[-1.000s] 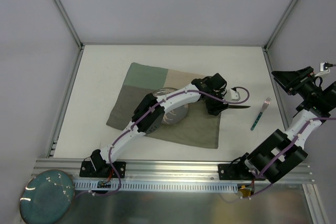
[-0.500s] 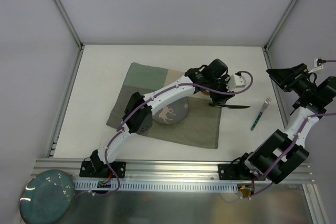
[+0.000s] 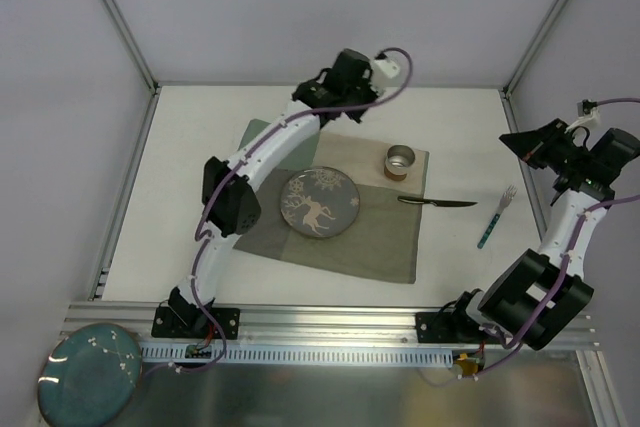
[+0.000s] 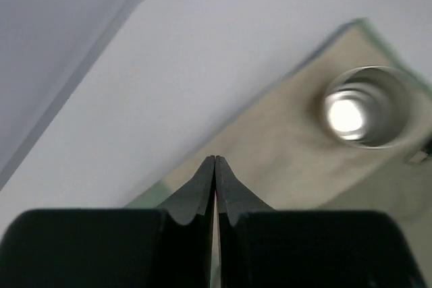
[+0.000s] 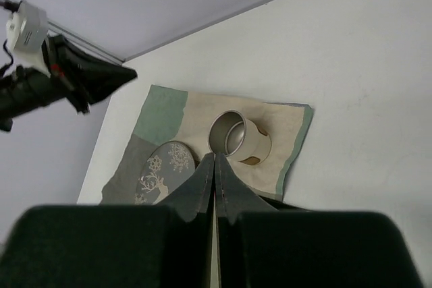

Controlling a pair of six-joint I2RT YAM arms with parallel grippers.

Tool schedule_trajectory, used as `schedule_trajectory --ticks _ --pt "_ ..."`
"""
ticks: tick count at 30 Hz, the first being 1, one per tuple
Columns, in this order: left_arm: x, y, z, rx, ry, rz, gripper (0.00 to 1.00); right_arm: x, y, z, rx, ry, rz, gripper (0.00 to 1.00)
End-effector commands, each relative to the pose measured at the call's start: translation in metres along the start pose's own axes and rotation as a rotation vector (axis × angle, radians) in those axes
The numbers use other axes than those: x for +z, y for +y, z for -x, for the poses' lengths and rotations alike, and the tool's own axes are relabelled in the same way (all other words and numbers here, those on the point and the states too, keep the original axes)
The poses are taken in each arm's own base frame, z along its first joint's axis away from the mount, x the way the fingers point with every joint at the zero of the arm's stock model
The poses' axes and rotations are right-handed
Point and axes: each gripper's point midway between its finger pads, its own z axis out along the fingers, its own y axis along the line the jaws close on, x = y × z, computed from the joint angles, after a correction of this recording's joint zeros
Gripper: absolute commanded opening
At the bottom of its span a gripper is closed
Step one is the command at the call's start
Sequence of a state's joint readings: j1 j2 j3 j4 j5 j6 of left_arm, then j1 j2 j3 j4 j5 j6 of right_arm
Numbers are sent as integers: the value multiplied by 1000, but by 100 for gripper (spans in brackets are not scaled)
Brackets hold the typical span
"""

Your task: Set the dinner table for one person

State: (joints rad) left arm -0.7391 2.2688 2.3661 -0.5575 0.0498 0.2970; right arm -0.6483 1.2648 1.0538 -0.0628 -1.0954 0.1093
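Dinner table (image 3: 200,137), plate (image 3: 319,203) and cup (image 3: 402,160) on mat (image 3: 385,247), knife (image 3: 437,202) across its edge, fork (image 3: 496,217) apart, both jaws closed

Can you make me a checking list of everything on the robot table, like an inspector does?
surface: white dinner table, patchwork mat lying on it.
job's things: deer plate and cup on the mat; knife across its right edge; fork on the table, right of the mat.
clutter: teal plate off the table, by the left arm's base.
grippers: left gripper and right gripper both shut, empty.
cables: purple cables run along both arms.
surroundings: pale walls, aluminium frame bars.
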Motion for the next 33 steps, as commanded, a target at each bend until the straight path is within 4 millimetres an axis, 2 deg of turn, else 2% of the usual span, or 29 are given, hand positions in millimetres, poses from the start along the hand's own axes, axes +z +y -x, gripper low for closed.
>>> schedule_trajectory --ticks 1,2,6,7,9,10,12,13,15,16,17,18,19,21,22,24,25,26,27,28,29,31,33 --pt "-22 91 -35 -104 78 228 0 -2 12 9 -149 -8 -14 0" --pt "-29 111 -44 -125 91 262 0 -1 12 10 -148 -7 -15 0" --pt "-35 151 -79 -170 146 318 0 2 8 8 -129 9 -9 0" --pt "-33 151 -94 -186 175 302 0 2 7 7 -129 9 -12 0" --pt "-33 150 -104 -196 191 280 0 2 5 5 -134 12 -20 0" --pt "-31 147 -117 -195 223 272 0 2 5 4 -131 13 -20 0" --pt "-31 144 -125 -194 245 269 0 2 5 3 -129 17 -17 0" --pt "-30 138 -138 -193 275 254 0 3 3 1 -124 19 -21 0" --pt "-35 137 -146 -177 299 257 0 4 -3 -7 -143 49 -52 0" --pt "-35 131 -162 -173 339 248 0 4 -5 -6 -160 57 -77 0" --pt "-42 131 -162 -166 344 251 0 6 -7 -16 -144 94 -95 0" --pt "-45 124 -180 -160 388 239 0 7 -11 -18 -165 108 -100 0" --pt "-52 122 -179 -158 386 240 0 8 -13 -20 -162 114 -107 0" --pt "-57 116 -190 -156 411 229 0 12 -19 -28 -182 166 -157 0" --pt "-59 109 -205 -154 444 216 0 15 -24 -32 -222 196 -164 0" --pt "-66 113 -207 -157 433 238 0 20 -23 -34 -252 218 -177 0" --pt "-68 111 -219 -162 453 241 0 24 -25 -36 -260 233 -177 0" --pt "-72 113 -219 -166 446 248 0 27 -24 -41 -278 260 -173 0" --pt "-73 115 -223 -173 452 253 0 29 -24 -36 -308 271 -197 0" --pt "-74 112 -234 -176 474 251 0 32 -24 -38 -325 296 -196 0" --pt "-76 113 -237 -178 477 254 0 39 -31 -47 -320 339 -204 0" --pt "-78 110 -252 -187 497 253 0 47 -30 -48 -315 362 -186 0" --pt "-80 110 -255 -175 495 263 0 60 -33 -63 -240 426 -153 0"
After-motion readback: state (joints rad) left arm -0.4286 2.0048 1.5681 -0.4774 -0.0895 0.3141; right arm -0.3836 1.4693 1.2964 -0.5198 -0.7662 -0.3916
